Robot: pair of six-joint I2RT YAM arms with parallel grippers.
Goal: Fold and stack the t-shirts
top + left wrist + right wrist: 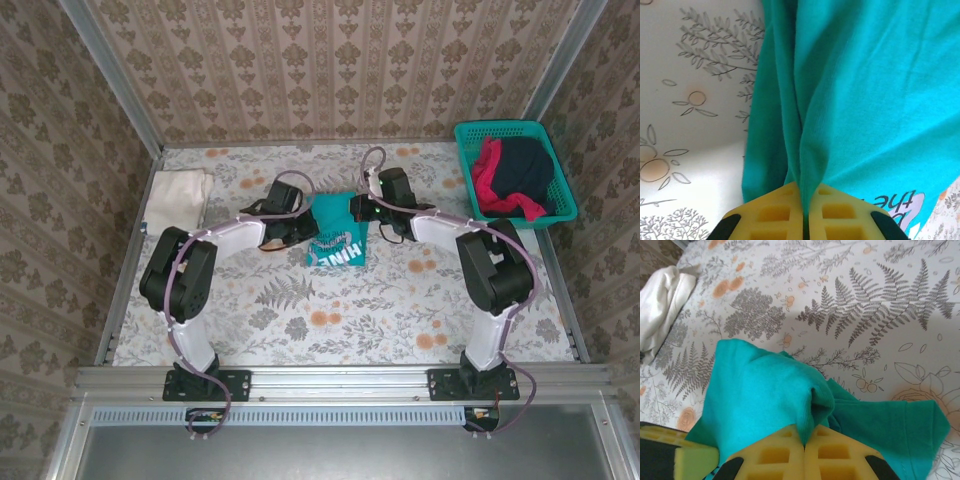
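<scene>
**Shirt pinched at two points by both grippers**

Cloth is the centre of this moment: a soft teal t-shirt with white chest print [336, 238] hangs bunched between the two arms, a little toward 12 o'clock from the middle of the floral-patterned table [330, 315]. The white lettering shows on its lower part, toward 6 o'clock. Whether that lower edge touches the table cannot be told.

The left gripper [298, 232] sits at the shirt's 9 o'clock side. In the left wrist view its yellow foam pads [777, 215] are pressed together, and the left gripper [803, 192] clamps a narrow fold of the teal t-shirt [865, 90], which spreads away from the pads in long creases. A corner of the print shows at 5 o'clock in that view.

The right gripper [362, 210] sits at the shirt's 1 o'clock corner. In the right wrist view the right gripper [805, 436] is also closed, its pads squeezing a thick bunch of the teal t-shirt [760, 395].

A folded cream-white cloth shirt [178, 198] lies flat at the table's 10 o'clock corner, well apart from the teal one, and it shows at 9 o'clock in the right wrist view [662, 305].

At 2 o'clock stands a teal plastic mesh basket [500, 127] holding a crumpled red shirt [487, 172] and a dark navy shirt [527, 165], the navy one lying on the red.
</scene>
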